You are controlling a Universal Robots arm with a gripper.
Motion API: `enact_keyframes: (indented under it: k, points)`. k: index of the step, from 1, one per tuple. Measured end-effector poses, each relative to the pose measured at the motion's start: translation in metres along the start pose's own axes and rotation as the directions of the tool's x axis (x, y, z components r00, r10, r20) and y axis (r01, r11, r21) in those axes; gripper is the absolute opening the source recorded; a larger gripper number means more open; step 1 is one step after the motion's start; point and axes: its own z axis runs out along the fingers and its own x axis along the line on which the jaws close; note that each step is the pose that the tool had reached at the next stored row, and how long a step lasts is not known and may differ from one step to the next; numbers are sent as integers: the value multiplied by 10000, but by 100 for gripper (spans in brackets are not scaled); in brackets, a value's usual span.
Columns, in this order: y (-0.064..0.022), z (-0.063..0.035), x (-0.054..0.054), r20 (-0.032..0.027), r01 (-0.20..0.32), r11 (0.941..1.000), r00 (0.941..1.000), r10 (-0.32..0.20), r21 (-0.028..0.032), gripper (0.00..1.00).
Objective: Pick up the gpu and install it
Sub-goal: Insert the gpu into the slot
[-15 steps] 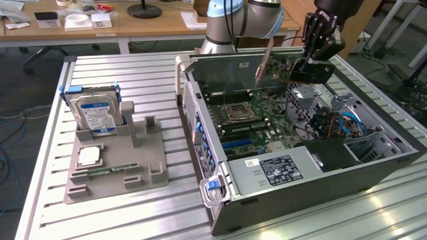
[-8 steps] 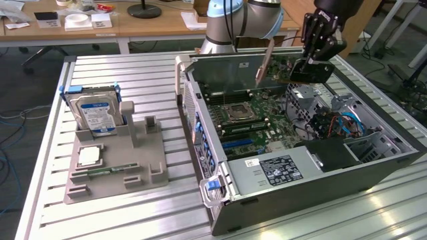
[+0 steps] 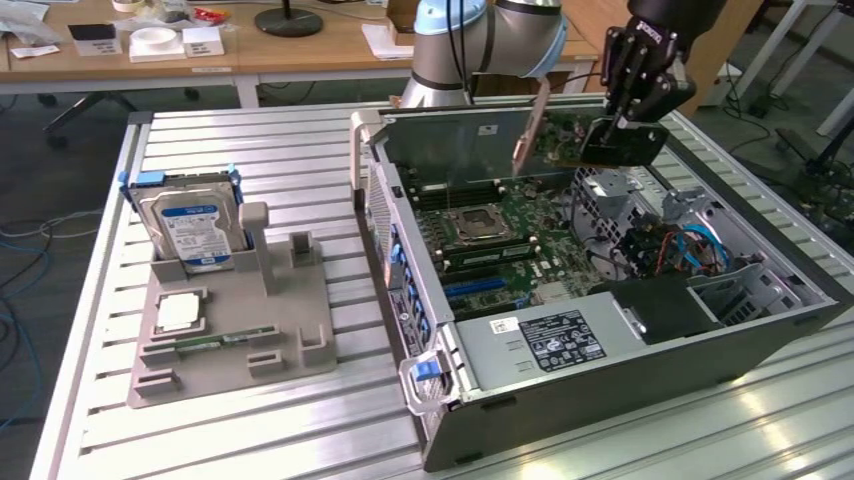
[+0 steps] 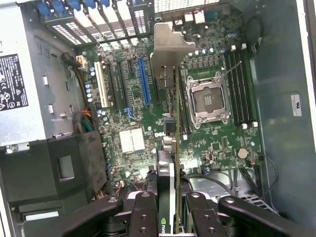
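The gpu (image 3: 563,135), a green board with a black cooler and a metal end bracket, hangs above the back of the open computer case (image 3: 627,375). My gripper (image 3: 619,135) is shut on its upper edge. In the wrist view the gpu (image 4: 167,170) is seen edge-on between my black fingers (image 4: 144,213), and my gripper (image 4: 170,210) clamps it. Its silver bracket (image 4: 169,47) points at the case's rear slots. The card hovers over the motherboard (image 4: 212,143), between the blue slot (image 4: 144,81) and the CPU socket (image 4: 207,98), clear of both.
A grey fixture (image 3: 287,330) on the exterior view's left holds a silver hard drive (image 3: 191,228), a CPU (image 3: 180,312) and a memory stick (image 3: 200,345). The power supply (image 3: 554,342) and drive cage with cables (image 3: 681,250) fill the case's near end.
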Motion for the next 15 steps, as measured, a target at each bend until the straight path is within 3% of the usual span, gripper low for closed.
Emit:
enact_keyframes:
  k: [7, 15]
  points:
    - [2, 1, -8, -116, 287, 9996, 9995, -287, 22, 27]
    - [2, 3, -9, -118, 317, 9995, 9994, -317, 22, 27]
